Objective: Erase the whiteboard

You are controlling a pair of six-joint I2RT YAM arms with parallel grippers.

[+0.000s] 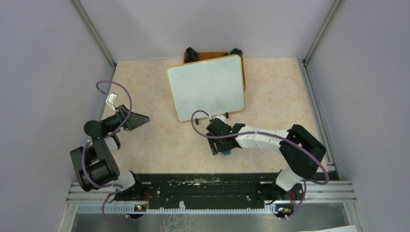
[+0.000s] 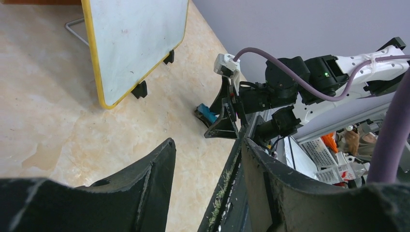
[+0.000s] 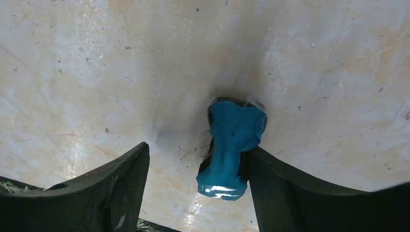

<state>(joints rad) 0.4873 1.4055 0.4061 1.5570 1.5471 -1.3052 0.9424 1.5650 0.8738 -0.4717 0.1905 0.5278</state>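
Two arms: bolted side by side on a black base plate (image 1: 203, 180) at the near edge, with a ribbed aluminium rail (image 1: 212, 194) just in front of it.
Surface: beige, marbled and glossy (image 1: 159, 145), marked with fine scratches and dark specks in the right wrist view.
Room: plain lavender-grey walls (image 1: 48, 58) on three sides, with metal uprights in the far corners.
Whiteboard: lies at the far middle of the surface (image 1: 205, 87), turned slightly askew. Its far edge overlaps an orange tray (image 1: 211, 54) at the back wall. It has a thin yellow-tan frame and two black feet on its near edge.
Board face: white, with faint grey smears only.
Left fingers: part open (image 2: 162, 164) with nothing between them, raised over the left side of the surface and well apart from the board.
Right fingers: spread wide (image 3: 135, 169) and low over the surface, just near of the board's near edge.
Blue eraser: lies on the surface (image 3: 232, 145) between the right fingers. It touches one finger and is clear of the other.
Labels: a white tag (image 1: 112, 99) hangs on the left arm's purple cable. Any print on it is too small to read.
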